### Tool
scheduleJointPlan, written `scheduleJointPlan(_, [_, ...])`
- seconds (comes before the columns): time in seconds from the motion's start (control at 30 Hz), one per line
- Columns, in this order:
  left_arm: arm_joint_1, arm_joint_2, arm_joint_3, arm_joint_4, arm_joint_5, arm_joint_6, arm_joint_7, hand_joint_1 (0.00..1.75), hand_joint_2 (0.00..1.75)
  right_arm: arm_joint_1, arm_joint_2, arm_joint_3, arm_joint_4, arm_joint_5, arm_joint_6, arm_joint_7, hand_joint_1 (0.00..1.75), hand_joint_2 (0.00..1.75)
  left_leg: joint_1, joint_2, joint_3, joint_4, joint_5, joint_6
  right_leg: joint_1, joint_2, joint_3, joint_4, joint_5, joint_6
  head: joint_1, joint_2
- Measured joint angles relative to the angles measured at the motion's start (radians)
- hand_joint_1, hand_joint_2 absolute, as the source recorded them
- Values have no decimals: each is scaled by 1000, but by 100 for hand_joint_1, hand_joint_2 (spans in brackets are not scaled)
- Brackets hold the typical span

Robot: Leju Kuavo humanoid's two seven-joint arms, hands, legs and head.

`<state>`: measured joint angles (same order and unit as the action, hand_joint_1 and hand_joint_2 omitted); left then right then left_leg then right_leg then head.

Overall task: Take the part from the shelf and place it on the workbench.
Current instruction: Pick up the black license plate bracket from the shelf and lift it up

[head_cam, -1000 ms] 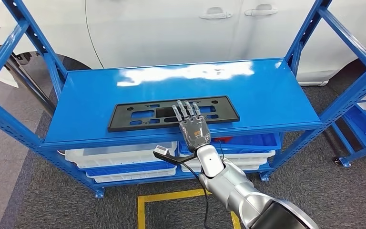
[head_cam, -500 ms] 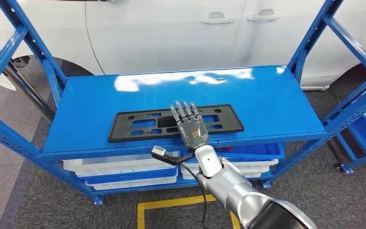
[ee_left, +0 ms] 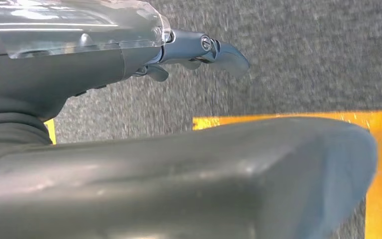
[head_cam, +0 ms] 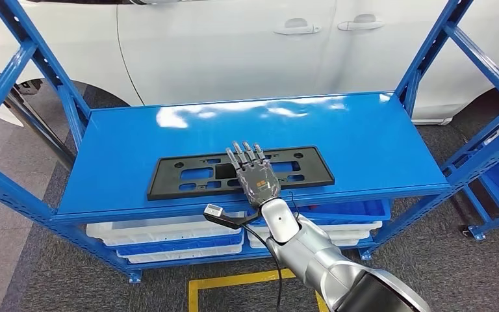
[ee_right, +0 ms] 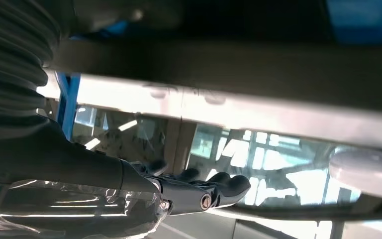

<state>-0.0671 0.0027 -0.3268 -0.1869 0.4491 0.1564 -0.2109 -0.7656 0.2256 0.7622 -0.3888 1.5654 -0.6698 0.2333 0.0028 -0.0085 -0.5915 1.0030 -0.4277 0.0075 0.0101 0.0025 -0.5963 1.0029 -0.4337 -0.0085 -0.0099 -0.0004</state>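
The flat black plastic part (head_cam: 240,171), a long rectangular plate with cut-out slots and holes, is lying on the top board of the blue metal shelf (head_cam: 364,140), close to the board's front edge and roughly at its middle. The right robot hand (head_cam: 255,174) is reaching in from below on its silver arm and is hovering over or resting on the part's middle, palm down with its fingers (head_cam: 243,155) stretched flat and slightly apart; it is grasping nothing, and whether it is actually touching the plate cannot be told from above. In the right wrist view the same dark fingers (ee_right: 224,186) are lying straight. The left robot hand (ee_left: 199,52) is hanging by the robot's side above grey carpet (ee_left: 303,59) and a yellow floor marking (ee_left: 378,169), loosely extended and holding nothing. Behind the shelf a white car (head_cam: 234,45) is standing, and white and blue plastic bins (head_cam: 169,234) are sitting on the lower level. As for progress, the task appears to be only at its opening: the part is not yet lifted, and no table for receiving it is showing. What seems to be left is closing the fingers around the plate's front edge, lifting it off the board, carrying it away and setting it down. The thin, flat plate lying flush on the board is probably going to be awkward to get under.
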Motion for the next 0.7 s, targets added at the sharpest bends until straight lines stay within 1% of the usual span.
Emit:
scheduleJointPlan(0.07, [-1,0,0,0,0,-1,-1,0,0,-1,5,7,10,0,14,-1,175,175,2,1,-1,8,-8,-9,-5,0,7,-10,5,-10,0,0])
scheduleJointPlan(0.1, [-2,0,0,0,0,-1,-2,0,0,-3,7,9,14,0,17,-2,175,175,2,2,-10,34,-25,-14,-9,-1,12,-16,8,-14,0,0])
scheduleJointPlan(0.13, [-2,0,1,0,0,-1,-3,0,0,-4,10,10,17,-1,19,-3,175,175,4,2,-31,81,-52,-18,-11,-2,16,-20,9,-18,0,0])
scheduleJointPlan(0.2, [-2,0,1,0,0,-2,-4,0,0,-4,13,13,25,-1,22,-5,175,175,7,2,-95,216,-117,-27,-10,-3,19,-21,7,-23,0,0])
scheduleJointPlan(0.23, [-1,0,1,0,1,-2,-4,0,0,-3,14,15,29,-1,22,-6,175,175,9,2,-123,270,-135,-31,-10,-3,19,-20,6,-23,0,0])
scheduleJointPlan(0.27, [-1,0,1,0,1,-2,-6,0,0,-2,14,16,33,0,23,-6,175,175,10,3,-135,289,-133,-34,-10,-2,19,-19,5,-22,0,0])
scheduleJointPlan(0.3, [0,0,1,0,2,-2,-8,0,0,-1,14,16,36,0,23,-6,175,175,11,3,-128,269,-112,-35,-10,-1,20,-17,3,-21,0,0])
scheduleJointPlan(0.33, [0,0,2,0,4,-2,-10,0,0,-1,14,16,39,0,23,-6,175,175,12,3,-103,215,-77,-35,-11,-1,21,-15,1,-18,0,0])
scheduleJointPlan(0.37, [-1,0,2,0,5,-4,-13,0,0,-2,14,16,41,0,23,-6,175,175,13,3,-66,139,-42,-34,-12,0,23,-11,-4,-15,0,0])
scheduleJointPlan(0.4, [-3,0,3,0,6,-6,-16,0,0,-3,14,16,42,0,23,-4,175,175,12,4,-34,74,-17,-30,-10,1,23,-7,-8,-10,0,0])
scheduleJointPlan(0.43, [-4,0,4,0,7,-8,-18,0,0,-5,13,16,44,0,23,-3,175,175,11,3,-12,30,-4,-25,-9,2,22,-4,-11,-6,0,0])
scheduleJointPlan(0.47, [-5,0,4,0,8,-10,-20,0,0,-6,13,16,45,0,23,-2,175,175,10,3,-2,8,-1,-19,-7,2,20,-1,-13,-2,0,0])
scheduleJointPlan(0.5, [-5,0,4,0,8,-11,-21,0,0,-6,13,16,45,0,24,-2,175,175,8,2,-2,8,-3,-13,-5,3,19,0,-13,2,0,0])
scheduleJointPlan(0.57, [-6,-1,5,0,9,-13,-23,0,0,-8,13,16,45,1,24,-3,175,175,9,2,-2,5,-2,-2,-6,3,19,3,-19,11,0,0])
scheduleJointPlan(0.6, [-6,-1,6,0,9,-14,-26,0,0,-9,13,16,46,0,24,-3,175,175,10,2,-1,4,-1,4,-8,3,13,18,-31,16,0,0])
scheduleJointPlan(0.63, [-7,-2,6,0,9,-15,-31,0,0,-10,12,16,46,0,24,-2,175,175,11,2,0,2,-1,9,-10,2,-1,52,-52,21,0,0])
scheduleJointPlan(0.67, [-8,-2,7,0,9,-16,-36,0,0,-11,12,16,46,0,25,-2,175,175,12,3,1,1,-1,13,-12,2,-27,107,-82,26,0,0])
scheduleJointPlan(0.7, [-8,-2,7,0,9,-16,-40,0,0,-10,12,16,47,0,25,-1,175,175,11,3,1,1,-1,16,-13,2,-63,178,-114,29,0,0])
